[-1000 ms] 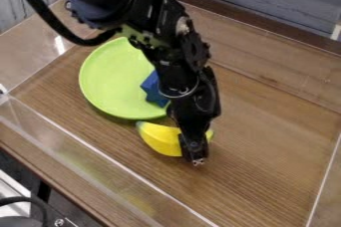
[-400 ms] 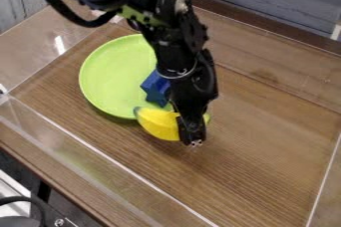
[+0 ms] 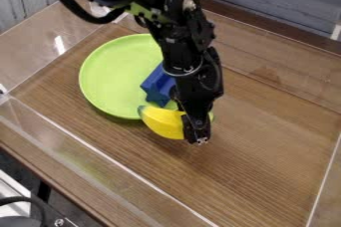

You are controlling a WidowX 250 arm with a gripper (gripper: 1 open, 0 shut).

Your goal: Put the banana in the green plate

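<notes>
One green plate point(image 3: 104, 72) at 9 o'clock on the counter point(image 3: 266, 102). One dark-blue block point(image 3: 159, 82) at its 3 o'clock rim. One banana point(image 3: 166, 121), at the plate's 5 o'clock edge, grasped by the hand point(image 3: 194, 136). Judgement: lift clear of the rim, carry toward 10 o'clock, release over the plate's centre.
</notes>
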